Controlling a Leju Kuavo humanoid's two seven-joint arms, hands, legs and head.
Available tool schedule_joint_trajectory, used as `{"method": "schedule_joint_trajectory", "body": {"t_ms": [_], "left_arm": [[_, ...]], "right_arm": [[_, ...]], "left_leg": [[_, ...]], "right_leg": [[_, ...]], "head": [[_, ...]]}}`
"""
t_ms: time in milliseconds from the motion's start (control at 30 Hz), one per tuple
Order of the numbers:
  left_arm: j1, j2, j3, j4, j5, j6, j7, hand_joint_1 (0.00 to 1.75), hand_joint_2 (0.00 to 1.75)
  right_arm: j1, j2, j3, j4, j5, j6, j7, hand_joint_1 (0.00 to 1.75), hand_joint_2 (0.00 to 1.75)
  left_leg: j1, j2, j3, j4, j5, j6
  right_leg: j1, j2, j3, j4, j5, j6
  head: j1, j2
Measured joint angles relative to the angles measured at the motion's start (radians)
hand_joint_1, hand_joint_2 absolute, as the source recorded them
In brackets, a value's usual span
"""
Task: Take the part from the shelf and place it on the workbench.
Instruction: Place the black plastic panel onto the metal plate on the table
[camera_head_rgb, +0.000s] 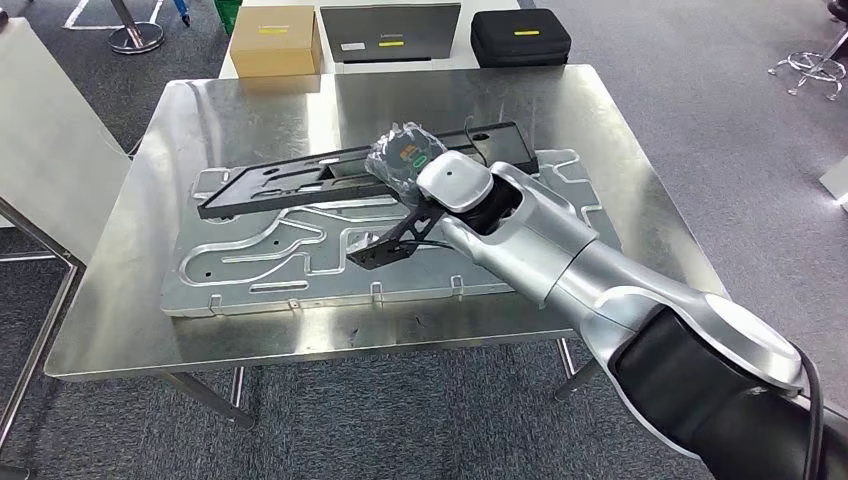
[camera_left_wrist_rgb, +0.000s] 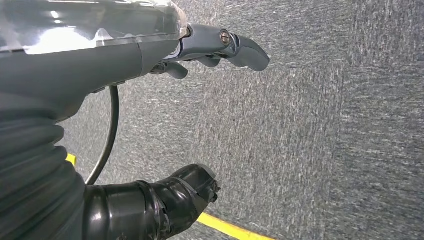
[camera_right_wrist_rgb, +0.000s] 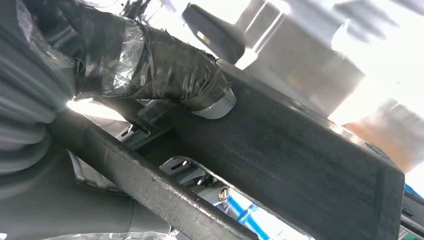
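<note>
Workbench (camera_head_rgb: 130, 300) part (camera_head_rgb: 270, 185) partly hidden by right robot hand (camera_head_rgb: 405, 160).

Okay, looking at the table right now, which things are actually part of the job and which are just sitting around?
Part of the job:
black part, gripped by the right hand
metal workbench
grooved plate under the part

Just lying about:
cardboard box
grey flat case
black zip case

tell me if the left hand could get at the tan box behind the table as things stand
Probably not. The left hand hangs over the carpet, holding nothing, and the tan box sits beyond the far edge of the metal table, whose whole depth lies between.
</note>
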Motion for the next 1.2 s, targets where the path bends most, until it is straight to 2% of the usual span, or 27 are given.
{"method": "schedule_joint_trajectory", "body": {"t_ms": [33, 67, 100, 167, 267, 300, 333, 400, 433, 467, 500, 567, 600, 667, 733, 767, 833, 900, 967, 1000, 1033, 1067, 1133, 1167, 1200], "left_arm": [[0.000, 0.000, 0.000, 0.000, -0.001, 0.001, 0.000, 0.00, 1.75], [0.000, -0.001, 0.000, 0.000, -0.002, 0.002, 0.000, 0.00, 1.75], [0.000, -0.001, 0.000, 0.000, -0.003, 0.003, 0.000, 0.00, 1.75], [0.000, -0.002, 0.000, 0.000, -0.006, 0.004, 0.000, 0.00, 1.75], [-0.002, -0.004, 0.000, 0.000, -0.007, 0.005, 0.000, 0.00, 1.75], [-0.002, -0.003, 0.000, 0.000, -0.007, 0.005, 0.000, 0.00, 1.75], [-0.003, -0.003, 0.000, 0.000, -0.008, 0.005, -0.001, 0.00, 1.75], [-0.003, -0.002, 0.000, 0.000, -0.008, 0.005, -0.001, 0.00, 1.75], [-0.002, -0.002, 0.000, 0.000, -0.008, 0.005, -0.001, 0.00, 1.75], [-0.001, -0.002, 0.000, 0.000, -0.008, 0.005, -0.001, 0.00, 1.75], [-0.001, -0.002, 0.000, 0.000, -0.008, 0.005, -0.001, 0.00, 1.75], [-0.001, -0.001, 0.000, 0.000, -0.008, 0.005, -0.001, 0.00, 1.75], [-0.001, -0.001, 0.000, 0.000, -0.008, 0.005, -0.001, 0.00, 1.75], [-0.001, 0.000, 0.000, 0.000, -0.008, 0.005, -0.001, 0.00, 1.75], [-0.002, 0.001, 0.000, 0.000, -0.008, 0.005, -0.001, 0.00, 1.75], [-0.002, 0.001, 0.000, 0.000, -0.008, 0.006, -0.001, 0.00, 1.75], [-0.002, 0.000, 0.000, 0.000, -0.008, 0.006, -0.001, 0.00, 1.75], [-0.003, 0.000, 0.000, 0.000, -0.008, 0.007, -0.001, 0.00, 1.75], [-0.003, 0.000, 0.000, 0.000, -0.008, 0.008, -0.001, 0.00, 1.75], [-0.003, 0.000, 0.000, 0.000, -0.008, 0.008, -0.001, 0.00, 1.75], [-0.002, 0.000, 0.000, 0.000, -0.008, 0.008, -0.001, 0.00, 1.75], [-0.002, -0.001, 0.000, 0.000, -0.008, 0.008, -0.003, 0.00, 1.75], [-0.002, -0.001, 0.000, 0.000, -0.007, 0.008, -0.006, 0.00, 1.75], [-0.002, -0.001, 0.000, 0.000, -0.005, 0.007, -0.008, 0.00, 1.75], [-0.002, -0.002, 0.001, 0.000, -0.002, 0.007, -0.009, 0.00, 1.75]], "right_arm": [[0.008, -0.005, 0.000, 0.002, 0.000, -0.003, 0.000, 1.75, 1.75], [0.012, -0.009, -0.001, 0.004, 0.000, -0.008, 0.000, 1.75, 1.75], [0.014, -0.012, -0.003, 0.006, 0.000, -0.011, 0.000, 1.75, 1.75], [0.016, -0.016, -0.010, 0.009, 0.001, -0.015, 0.000, 1.75, 1.75], [0.018, -0.023, -0.019, 0.013, 0.002, -0.014, 0.001, 1.75, 1.75], [0.018, -0.024, -0.022, 0.014, 0.002, -0.014, 0.001, 1.75, 1.75], [0.019, -0.025, -0.025, 0.014, 0.002, -0.014, 0.002, 1.75, 1.75], [0.024, -0.025, -0.028, 0.014, 0.002, -0.014, 0.001, 1.75, 1.75], [0.028, -0.025, -0.028, 0.014, 0.002, -0.014, 0.001, 1.75, 1.75], [0.032, -0.025, -0.028, 0.015, 0.002, -0.014, 0.000, 1.75, 1.75], [0.035, -0.025, -0.028, 0.015, 0.003, -0.014, 0.000, 1.75, 1.75], [0.037, -0.025, -0.029, 0.015, 0.004, -0.014, 0.000, 1.75, 1.75], [0.037, -0.025, -0.029, 0.015, 0.004, -0.014, 0.000, 1.75, 1.75], [0.037, -0.025, -0.030, 0.015, 0.005, -0.014, 0.000, 1.75, 1.75], [0.036, -0.025, -0.033, 0.015, 0.006, -0.014, 0.000, 1.75, 1.75], [0.037, -0.025, -0.035, 0.015, 0.006, -0.014, 0.000, 1.75, 1.75], [0.037, -0.026, -0.041, 0.014, 0.008, -0.013, 0.000, 1.75, 1.75], [0.037, -0.028, -0.047, 0.014, 0.009, -0.013, 0.000, 1.75, 1.75], [0.043, -0.030, -0.050, 0.014, 0.010, -0.013, -0.001, 1.75, 1.75], [0.050, -0.032, -0.051, 0.015, 0.010, -0.013, -0.001, 1.75, 1.75], [0.057, -0.033, -0.051, 0.015, 0.010, -0.014, -0.002, 1.75, 1.75], [0.063, -0.035, -0.052, 0.015, 0.009, -0.014, -0.003, 1.75, 1.75], [0.069, -0.038, -0.056, 0.015, 0.003, -0.017, -0.003, 1.75, 1.75], [0.071, -0.039, -0.061, 0.014, -0.003, -0.019, -0.003, 1.75, 1.75], [0.074, -0.040, -0.067, 0.014, -0.008, -0.022, -0.003, 1.75, 1.75]], "left_leg": [[0.000, -0.001, 0.006, 0.000, -0.005, -0.003], [-0.001, -0.002, 0.011, 0.000, -0.009, -0.006], [-0.002, -0.003, 0.013, -0.001, -0.012, -0.012], [-0.004, -0.002, 0.014, -0.004, -0.015, -0.024], [-0.001, 0.000, 0.016, 0.005, -0.031, -0.039], [0.000, 0.001, 0.004, 0.036, -0.049, -0.041], [0.000, 0.001, -0.022, 0.089, -0.074, -0.042], [-0.002, 0.000, -0.095, 0.220, -0.120, -0.044], [-0.002, 0.000, -0.123, 0.260, -0.124, -0.045], [-0.003, 0.000, -0.134, 0.263, -0.106, -0.045], [-0.003, 0.001, -0.126, 0.226, -0.070, -0.044], [-0.003, 0.001, -0.086, 0.123, 0.001, -0.040], [-0.003, 0.001, -0.072, 0.091, 0.019, -0.039], [-0.003, 0.001, -0.061, 0.065, 0.032, -0.038], [-0.008, 0.000, -0.041, 0.025, 0.032, -0.033], [-0.010, -0.001, -0.033, 0.009, 0.029, -0.030], [-0.008, 0.000, -0.021, -0.008, 0.025, -0.016], [-0.003, 0.002, -0.011, -0.016, 0.024, -0.002], [-0.003, 0.003, -0.007, -0.016, 0.019, 0.004], [-0.003, 0.003, -0.005, -0.016, 0.017, 0.005], [-0.003, 0.002, -0.001, -0.016, 0.014, 0.004], [-0.002, 0.001, 0.004, -0.015, 0.011, 0.003], [-0.002, -0.001, 0.015, -0.015, 0.003, -0.004], [-0.003, -0.002, 0.019, -0.014, -0.001, -0.009], [-0.004, -0.002, 0.021, -0.015, -0.004, -0.015]], "right_leg": [[0.000, -0.001, 0.025, -0.072, 0.043, -0.004], [0.003, -0.002, 0.052, -0.138, 0.073, -0.008], [0.007, -0.004, 0.073, -0.187, 0.089, -0.012], [0.015, -0.003, 0.087, -0.216, 0.087, -0.018], [0.011, 0.001, 0.103, -0.236, 0.088, -0.032], [0.008, 0.001, 0.112, -0.244, 0.089, -0.037], [0.008, 0.001, 0.119, -0.249, 0.088, -0.043], [0.011, 0.002, 0.125, -0.249, 0.082, -0.051], [0.014, 0.003, 0.129, -0.248, 0.078, -0.053], [0.015, 0.004, 0.132, -0.246, 0.074, -0.053], [0.016, 0.005, 0.136, -0.243, 0.068, -0.052], [0.016, 0.007, 0.143, -0.236, 0.059, -0.049], [0.016, 0.007, 0.144, -0.234, 0.056, -0.048], [0.016, 0.007, 0.145, -0.233, 0.054, -0.047], [0.020, 0.008, 0.144, -0.228, 0.048, -0.041], [0.021, 0.009, 0.144, -0.226, 0.045, -0.037], [0.021, 0.009, 0.140, -0.213, 0.031, -0.023], [0.017, 0.006, 0.104, -0.134, -0.012, -0.008], [0.009, 0.004, 0.031, -0.001, -0.064, 0.001], [0.005, 0.004, 0.001, 0.045, -0.072, 0.004], [0.001, 0.002, -0.012, 0.056, -0.060, 0.007], [-0.003, 0.001, -0.005, 0.027, -0.029, 0.008], [-0.006, -0.002, 0.052, -0.108, 0.049, 0.005], [-0.005, -0.003, 0.080, -0.170, 0.073, 0.002], [-0.002, -0.004, 0.099, -0.210, 0.083, -0.001]], "head": [[0.000, 0.000], [0.000, 0.000], [0.000, 0.000], [0.000, 0.000], [0.000, 0.000], [0.000, 0.000], [-0.001, 0.000], [-0.001, 0.000], [-0.001, 0.000], [-0.001, 0.000], [-0.001, 0.000], [-0.001, 0.000], [-0.001, 0.000], [-0.001, 0.000], [-0.001, 0.000], [0.000, 0.000], [0.000, 0.000], [0.001, 0.000], [0.002, 0.000], [0.002, 0.000], [0.002, 0.000], [0.002, 0.000], [0.002, 0.000], [0.002, 0.000], [0.002, 0.000]]}}
